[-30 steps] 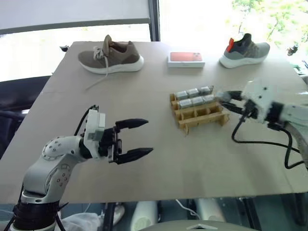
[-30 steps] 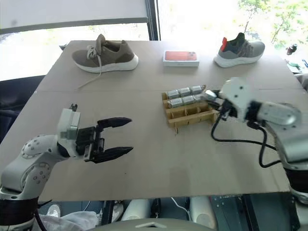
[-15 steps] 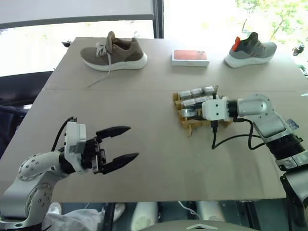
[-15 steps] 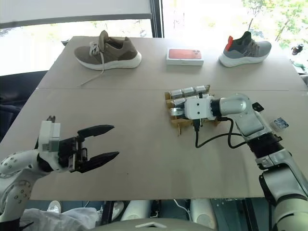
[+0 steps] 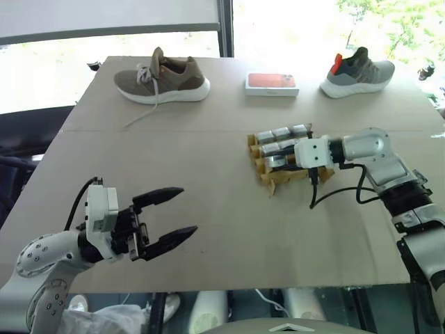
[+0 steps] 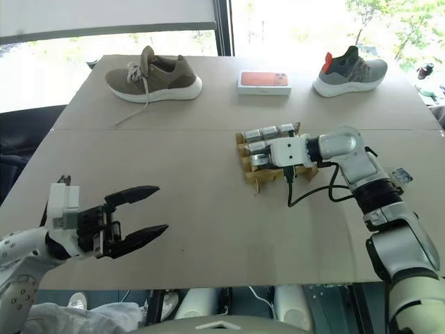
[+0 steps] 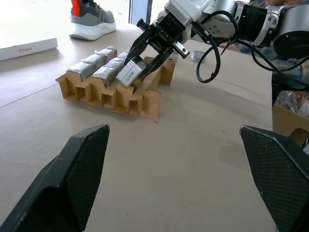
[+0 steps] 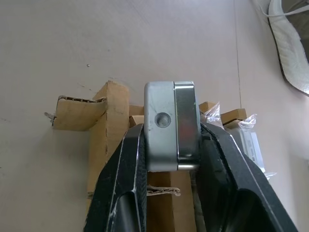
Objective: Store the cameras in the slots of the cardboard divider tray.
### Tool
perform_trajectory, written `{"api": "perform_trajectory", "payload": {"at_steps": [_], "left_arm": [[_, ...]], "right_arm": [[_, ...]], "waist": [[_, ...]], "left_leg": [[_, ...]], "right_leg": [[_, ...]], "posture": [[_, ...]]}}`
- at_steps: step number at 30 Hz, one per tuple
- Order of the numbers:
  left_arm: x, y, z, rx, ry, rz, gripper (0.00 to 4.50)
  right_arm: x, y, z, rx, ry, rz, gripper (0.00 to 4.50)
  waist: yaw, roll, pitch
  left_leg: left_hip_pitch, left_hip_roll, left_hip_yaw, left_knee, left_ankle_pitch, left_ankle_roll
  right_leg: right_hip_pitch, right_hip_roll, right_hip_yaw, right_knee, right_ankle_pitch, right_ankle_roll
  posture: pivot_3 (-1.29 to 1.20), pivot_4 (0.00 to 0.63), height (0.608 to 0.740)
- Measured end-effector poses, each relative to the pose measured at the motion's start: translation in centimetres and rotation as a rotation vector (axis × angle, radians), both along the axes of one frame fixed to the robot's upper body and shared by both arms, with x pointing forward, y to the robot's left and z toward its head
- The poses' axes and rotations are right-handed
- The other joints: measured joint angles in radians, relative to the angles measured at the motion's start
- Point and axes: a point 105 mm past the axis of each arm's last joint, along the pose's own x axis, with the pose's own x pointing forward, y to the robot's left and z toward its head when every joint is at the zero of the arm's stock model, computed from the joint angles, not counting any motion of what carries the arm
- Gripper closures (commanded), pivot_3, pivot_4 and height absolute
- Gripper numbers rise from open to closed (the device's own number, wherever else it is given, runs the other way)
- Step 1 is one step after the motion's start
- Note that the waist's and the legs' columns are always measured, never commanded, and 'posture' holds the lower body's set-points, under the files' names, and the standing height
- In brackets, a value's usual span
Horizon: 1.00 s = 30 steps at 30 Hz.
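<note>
The cardboard divider tray [image 5: 297, 175] lies right of the table's middle. Several wrapped silver-grey cameras [image 5: 281, 133] fill its far slots, while the near slots stand bare. My right gripper [image 7: 141, 64] reaches in from the right, tilted down over the tray's middle row. It is shut on a silver-grey camera [image 8: 169, 126], which hangs just above the cardboard strips [image 8: 109, 103]. Well apart from the tray, my left gripper [image 5: 179, 212] hovers open over the near left of the table, holding nothing.
Along the table's far edge stand a brown shoe [image 5: 163, 76], a flat white box with a red top [image 5: 271, 82] and a grey shoe with a red heel [image 5: 358, 71]. A small wrapped item [image 6: 402, 178] lies right of the tray. A cardboard box [image 7: 289, 122] stands farther right.
My right gripper has swung from the tray's right end to over its middle row and sunk, carrying the camera. My left arm has drawn back a little toward the near left.
</note>
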Motion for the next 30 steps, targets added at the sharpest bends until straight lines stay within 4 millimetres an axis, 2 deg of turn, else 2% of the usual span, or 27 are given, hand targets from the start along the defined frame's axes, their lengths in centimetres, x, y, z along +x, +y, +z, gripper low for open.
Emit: {"api": "perform_trajectory", "payload": {"at_steps": [11, 18, 30], "left_arm": [[-0.4, 0.1, -0.1, -0.001, -0.004, 0.033, 0.00], [-0.4, -0.1, 0.0, -0.003, -0.013, 0.034, 0.00], [-0.5, 0.0, -0.1, -0.008, -0.009, 0.042, 0.00]], "right_arm": [[0.7, -0.4, 0.5, 0.070, 0.148, -0.097, 3.67], [0.6, -1.0, 0.1, 0.046, 0.148, -0.118, 3.67], [-0.4, -0.8, -0.8, -0.009, 0.118, -0.056, 3.67]], "waist": [[-0.001, 0.000, 0.000], [0.000, 0.000, 0.000], [0.002, 0.000, 0.000]], "left_leg": [[0.000, 0.000, 0.000, 0.000, 0.000, 0.000], [-0.001, 0.000, 0.000, 0.000, 0.000, 0.000], [-0.001, -0.001, -0.001, 0.000, 0.000, 0.000]], "right_leg": [[0.000, -0.002, 0.000, 0.000, -0.001, -0.003], [0.000, -0.001, -0.001, -0.001, 0.000, 0.000], [0.000, 0.000, -0.001, 0.000, 0.000, 0.000]], "posture": [[0.00, 0.150, 0.740], [0.00, 0.150, 0.740], [0.00, 0.150, 0.740]]}}
